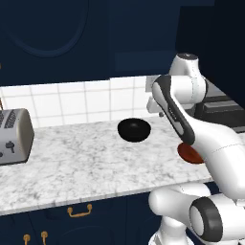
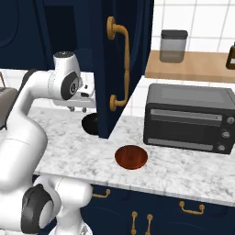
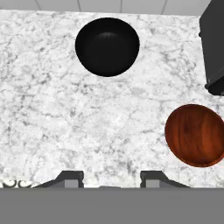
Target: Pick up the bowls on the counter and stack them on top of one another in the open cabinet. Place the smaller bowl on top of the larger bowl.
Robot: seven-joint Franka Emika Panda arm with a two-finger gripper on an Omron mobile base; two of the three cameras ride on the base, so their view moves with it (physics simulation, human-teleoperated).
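Fingertips of the gripper (image 3: 111,179) rise at the bottom edge of the hand view, parted with nothing between them, so the jaws stand open and empty above the marbled counter (image 3: 52,122). Nothing of the task looks done yet: the larger black bowl (image 3: 107,46) sits at upper centre and the smaller reddish-brown bowl (image 3: 197,134) at lower right, well apart, both on the stone. Picking up, carrying and stacking all remain. From the right base view, the open navy cabinet door (image 2: 114,64) covers most of the black bowl, and the shelf inside cannot be made out. Beside the brown bowl stands a dark toaster oven (image 2: 190,117).
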